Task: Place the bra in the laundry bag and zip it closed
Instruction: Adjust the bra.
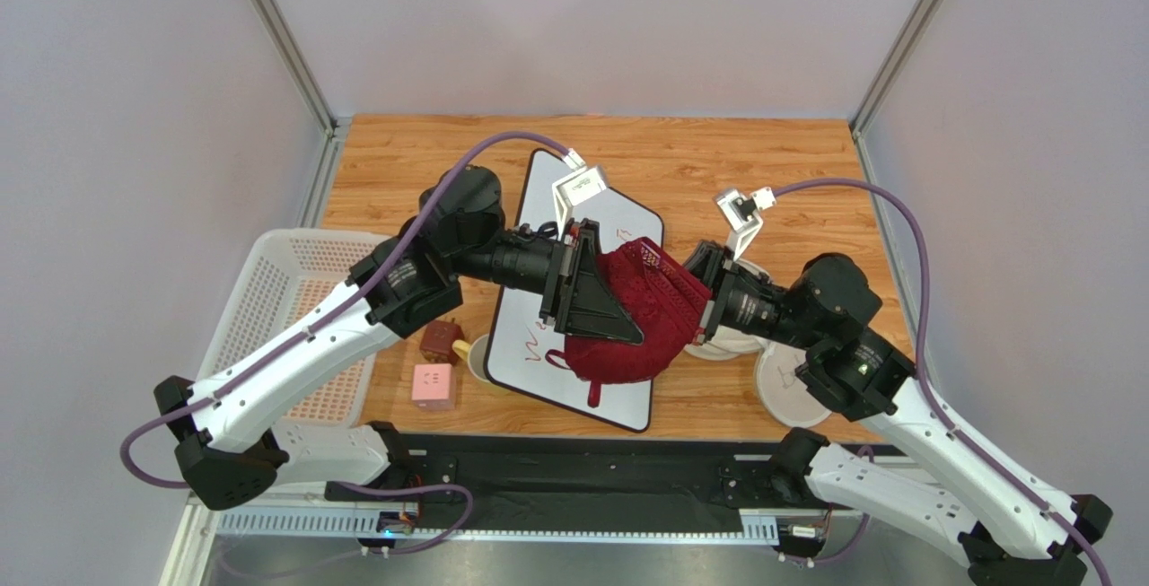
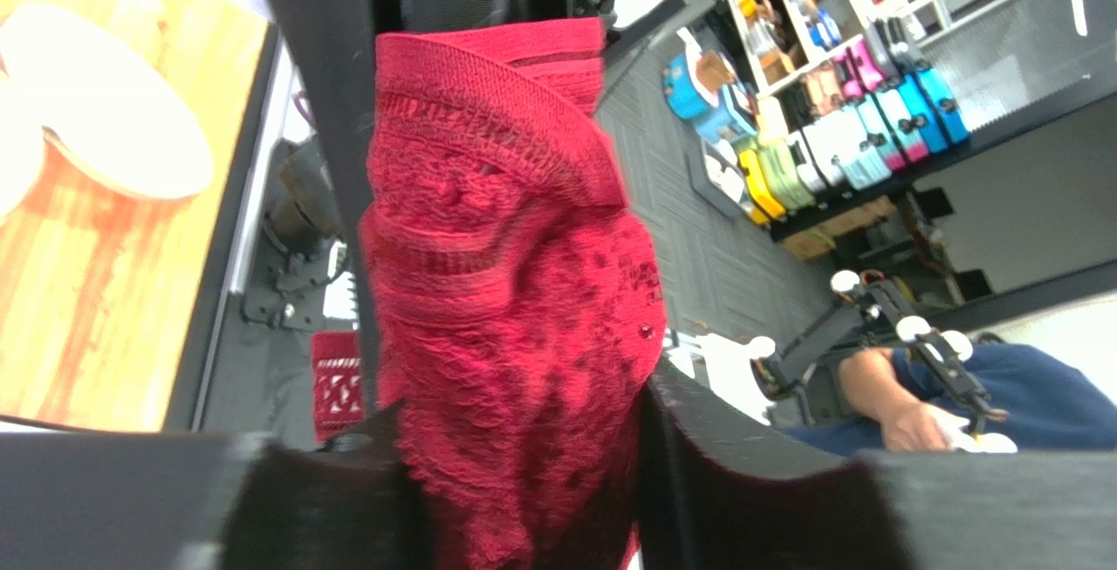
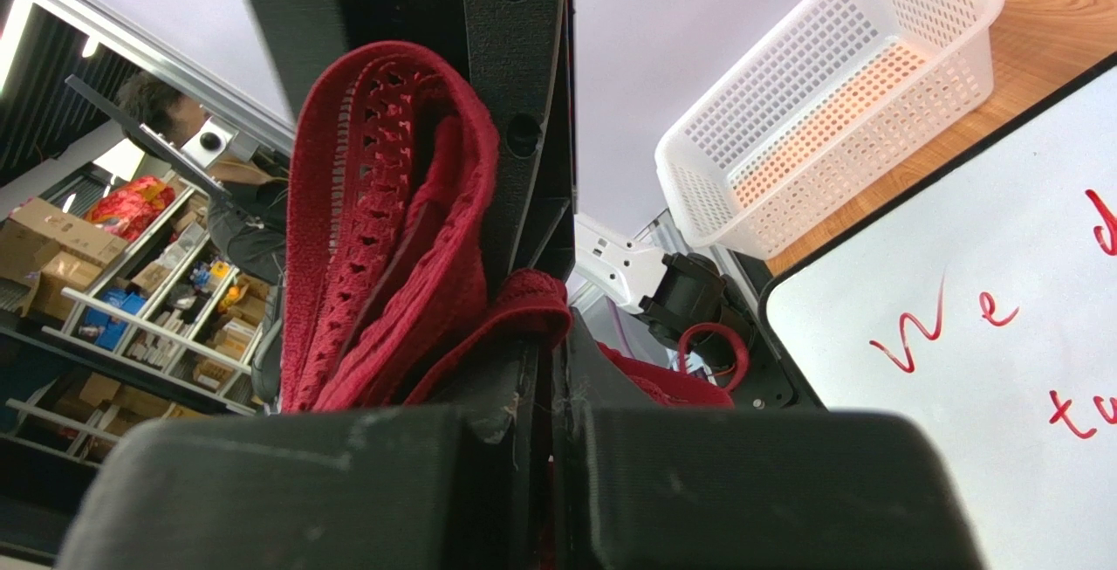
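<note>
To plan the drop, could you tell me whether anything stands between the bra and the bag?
That cannot be told. The bra hangs from the right end effector over the whiteboard; the bag is not in view.

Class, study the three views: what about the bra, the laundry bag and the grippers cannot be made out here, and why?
- The laundry bag, top view: it is not in view; zipper and opening unseen.
- The left gripper, left wrist view: the bra fills the gap; pinched or loose, unclear.
- The small brown item, top view: too small to identify.
</note>
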Available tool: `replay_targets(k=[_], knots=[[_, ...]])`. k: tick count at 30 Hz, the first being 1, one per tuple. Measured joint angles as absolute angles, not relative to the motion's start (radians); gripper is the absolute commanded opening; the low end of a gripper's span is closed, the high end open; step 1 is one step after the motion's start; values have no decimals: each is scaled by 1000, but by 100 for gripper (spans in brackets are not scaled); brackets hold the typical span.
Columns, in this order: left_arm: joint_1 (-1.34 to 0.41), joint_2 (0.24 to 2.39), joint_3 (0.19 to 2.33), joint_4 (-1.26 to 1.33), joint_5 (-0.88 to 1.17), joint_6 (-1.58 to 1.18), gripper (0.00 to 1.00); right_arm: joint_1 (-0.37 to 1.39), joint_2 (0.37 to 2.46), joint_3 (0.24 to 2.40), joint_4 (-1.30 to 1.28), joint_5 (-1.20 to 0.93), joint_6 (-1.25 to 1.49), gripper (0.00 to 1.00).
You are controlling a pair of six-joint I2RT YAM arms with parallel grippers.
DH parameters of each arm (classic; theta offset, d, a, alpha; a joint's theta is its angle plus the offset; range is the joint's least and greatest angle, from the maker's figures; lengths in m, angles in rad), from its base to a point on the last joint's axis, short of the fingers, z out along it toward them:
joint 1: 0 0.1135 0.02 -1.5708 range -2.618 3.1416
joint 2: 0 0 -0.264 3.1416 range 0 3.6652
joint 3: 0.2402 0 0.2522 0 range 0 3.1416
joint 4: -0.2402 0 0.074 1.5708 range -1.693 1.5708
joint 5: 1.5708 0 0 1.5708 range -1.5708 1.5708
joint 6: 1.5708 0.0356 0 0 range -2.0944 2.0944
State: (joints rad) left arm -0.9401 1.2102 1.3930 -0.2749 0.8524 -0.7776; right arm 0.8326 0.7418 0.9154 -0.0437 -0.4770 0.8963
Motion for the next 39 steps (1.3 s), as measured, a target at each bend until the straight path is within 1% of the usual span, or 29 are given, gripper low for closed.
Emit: replay_targets(k=[3,4,8,11,14,16,17,18,20,21,22,23,25,26,28,29,30,32,33,35,38,39], knots=[[-942,1205,1402,-273,843,-780,65,830,744,915,-42,-471,909,0],[-943,1204,1404,-270,844,-781,66,830,744,915,-43,-468,917,0],[-943,1206,1411,-240,863,-801,68,828,746,913,-28,-463,948,0],[-942,1213,1403,-171,890,-841,65,828,745,913,0,-463,966,0],[-942,1230,1387,-73,909,-897,55,828,744,907,24,-461,982,0],[-940,1244,1377,-30,919,-931,45,828,744,903,32,-461,990,0],[-940,1253,1374,-12,925,-944,39,828,744,902,35,-460,991,0],[-939,1259,1374,-2,928,-956,30,829,744,902,39,-459,992,1],[-938,1270,1373,15,934,-976,19,831,743,902,43,-460,993,3],[-937,1274,1371,21,934,-982,9,833,739,902,46,-461,993,5],[-937,1278,1371,23,937,-986,4,835,735,902,46,-459,993,6],[-937,1281,1371,27,937,-989,0,836,729,902,44,-456,990,11],[-935,1282,1369,28,938,-998,0,837,719,902,38,-451,984,17],[-934,1282,1367,35,941,-1002,0,837,712,902,33,-449,978,24],[-929,1282,1356,57,945,-1019,0,838,698,904,9,-439,961,31],[-925,1280,1347,73,950,-1029,0,838,690,905,-9,-432,949,37],[-920,1277,1337,87,956,-1040,0,838,683,906,-30,-423,933,40],[-907,1270,1316,114,967,-1065,0,837,672,911,-72,-406,910,52],[-901,1266,1308,124,971,-1075,0,837,667,913,-91,-400,899,54],[-884,1253,1292,139,982,-1093,0,837,658,918,-135,-390,868,66],[-852,1227,1282,154,985,-1107,0,838,645,921,-184,-391,834,77],[-844,1219,1281,154,984,-1106,0,839,640,922,-190,-395,826,82]])
